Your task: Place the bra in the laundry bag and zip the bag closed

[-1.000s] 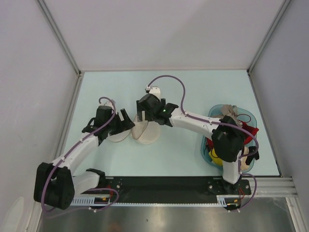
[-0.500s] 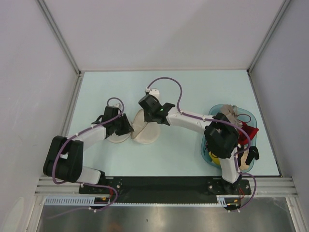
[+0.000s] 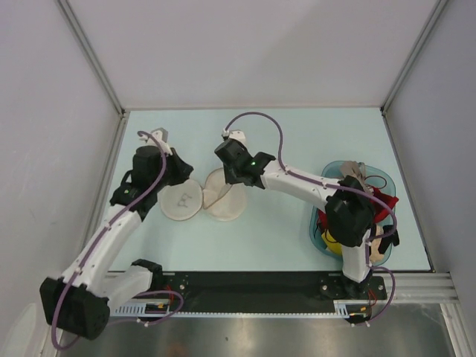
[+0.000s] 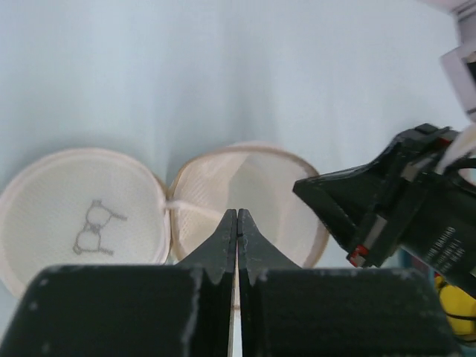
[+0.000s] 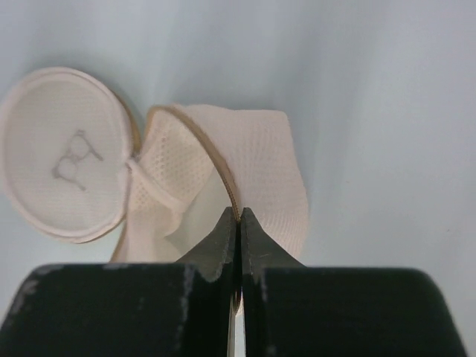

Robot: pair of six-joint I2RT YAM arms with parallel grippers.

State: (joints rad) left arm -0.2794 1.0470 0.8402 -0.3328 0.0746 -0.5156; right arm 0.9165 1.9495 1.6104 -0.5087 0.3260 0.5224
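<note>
Now, from above, the left arm has drawn back. Half a second ago the left jaws sat on the logo half of the laundry bag; at present that disc lies flat and free on the table, just in front of them. The right jaws have not left the rim of the other half. The bra, as far as I can tell the grey-brown piece, lies in the teal basket, well to the right of the right jaws and untouched.

In the left wrist view the left jaws are pressed together, with nothing that I can see between them. Both halves of the bag lie spread just beyond their tips.

In the right wrist view the right jaws are pinched on the brown rim of the mesh half, which stands raised and folded. So I judge the bag is open and held ready; the bra must still be fetched, and the zipping is not yet begun.
</note>
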